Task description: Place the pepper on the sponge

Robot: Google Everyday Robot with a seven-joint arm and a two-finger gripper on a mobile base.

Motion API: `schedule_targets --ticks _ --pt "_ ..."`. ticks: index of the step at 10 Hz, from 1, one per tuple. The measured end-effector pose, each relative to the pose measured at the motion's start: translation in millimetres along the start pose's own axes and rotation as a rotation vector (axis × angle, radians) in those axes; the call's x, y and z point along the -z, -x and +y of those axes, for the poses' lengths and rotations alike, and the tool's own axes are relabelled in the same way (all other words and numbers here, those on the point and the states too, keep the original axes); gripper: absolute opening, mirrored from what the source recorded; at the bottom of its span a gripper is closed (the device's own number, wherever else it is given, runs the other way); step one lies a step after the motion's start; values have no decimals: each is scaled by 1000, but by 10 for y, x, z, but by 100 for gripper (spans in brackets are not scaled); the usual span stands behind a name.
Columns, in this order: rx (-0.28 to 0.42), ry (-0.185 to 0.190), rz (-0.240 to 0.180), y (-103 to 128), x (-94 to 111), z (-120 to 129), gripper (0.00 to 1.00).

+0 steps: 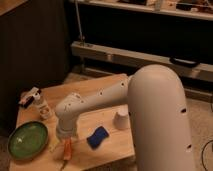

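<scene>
The orange pepper (pixel 66 151) lies near the table's front edge, between the green bowl and the sponge, its upper end hidden under my gripper. The dark-blue sponge (pixel 97 137) rests flat on the wooden table (pixel 100 90), a short way right of the pepper. My gripper (pixel 64 138) hangs at the end of the white arm (pixel 95 102), straight down over the pepper's upper end.
A green bowl (pixel 27 139) sits at the table's front left. A small white bottle (pixel 42 107) and a dark-and-white object (pixel 30 96) stand at the left rear. A white cup (pixel 121 119) stands right of the sponge. A dark shelf unit rises behind the table.
</scene>
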Motion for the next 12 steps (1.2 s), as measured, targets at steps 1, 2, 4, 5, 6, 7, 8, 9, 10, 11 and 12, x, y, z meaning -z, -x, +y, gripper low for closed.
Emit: schedule_targets --ticks 1,2,4,5,6,7,8,9,10,11,12 --pt "-4 -5 7 -12 -32 7 80" --pt "-6 -8 13 -18 -60 19 80" --pt "-11 -13 30 -37 -149 28 80" --pt "-13 -15 38 -42 -192 27 80" --pt "-12 -16 48 -46 -234 36 80" --pt "-13 -20 57 -54 -269 37 80" --pt "-16 -25 62 -55 -298 46 80" --pt "-34 -37 60 -63 -301 39 80" --pt "-102 -60 58 -92 -290 -33 80" --pt "-176 -69 46 -96 -259 -82 80" --pt "-205 -73 42 -101 -249 -110 80"
